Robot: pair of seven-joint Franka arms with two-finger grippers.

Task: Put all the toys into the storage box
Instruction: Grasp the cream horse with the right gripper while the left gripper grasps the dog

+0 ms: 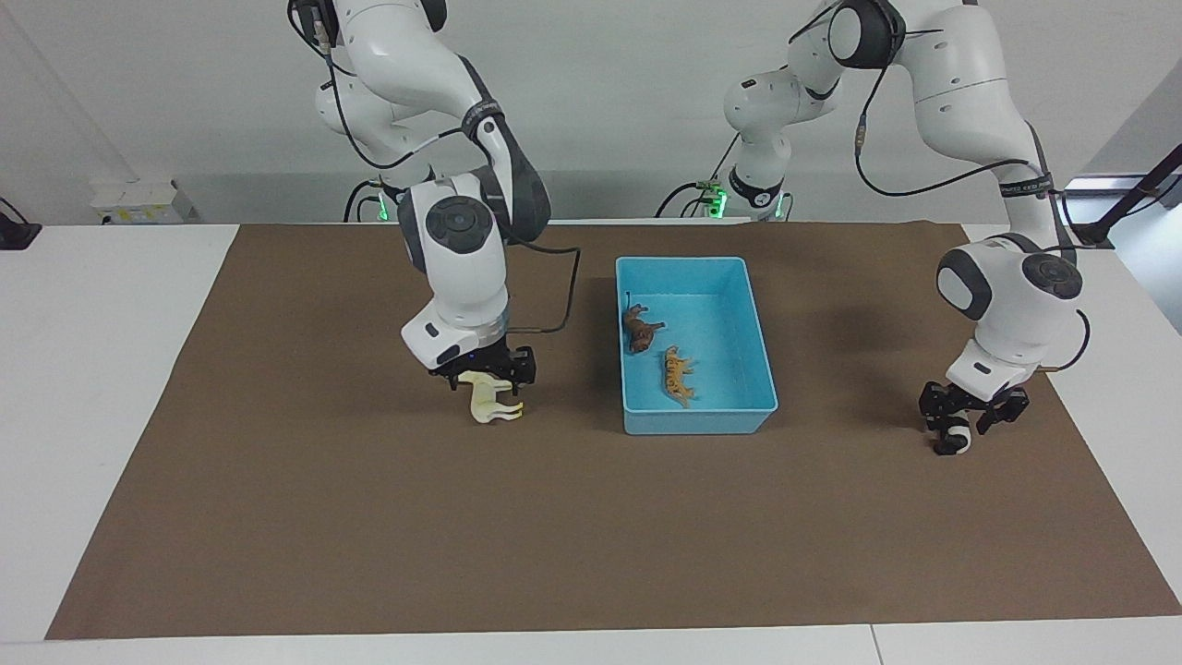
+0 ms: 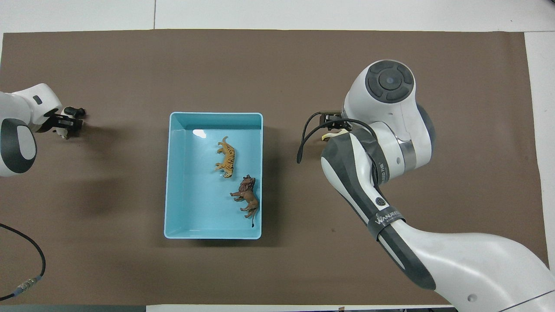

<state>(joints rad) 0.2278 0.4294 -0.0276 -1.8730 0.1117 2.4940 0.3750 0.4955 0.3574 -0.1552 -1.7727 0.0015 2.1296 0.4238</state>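
The lion (image 1: 640,327) and tiger (image 1: 679,375) are found lying inside the storage box (image 1: 750,319) at mid-table, the lion nearer the robots. The right pincer (image 1: 492,374) is above the horse (image 1: 493,399), toward the right arm's end; its jaws are recorded apart. The left pincer (image 1: 965,420) is set around the panda (image 1: 957,436); a firm clamp cannot be confirmed. Bare brown mat (image 1: 369,536) surrounds the box.

Bare brown mat (image 1: 369,536) all round, storage box (image 1: 759,342) walls low, open from above, lion (image 1: 639,328), tiger (image 1: 680,375) inside
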